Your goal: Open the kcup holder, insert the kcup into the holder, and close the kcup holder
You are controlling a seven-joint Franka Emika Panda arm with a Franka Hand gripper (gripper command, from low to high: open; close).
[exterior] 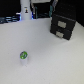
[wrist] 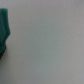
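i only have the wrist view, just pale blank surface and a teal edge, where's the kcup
Observer: The kcup stands on the white table, toward the exterior view's lower left, green top up.
Operator: and the kcup holder
Observer: The kcup holder sits toward the exterior view's upper right, well apart from the kcup.
Operator: drawers open yet
Observer: No, both stacked drawer fronts look shut.
Operator: anything else on the table
Observer: The robot arm's own white base stands at the far edge, toward the upper left. The arm and its fingers show partly at the exterior view's top edge.
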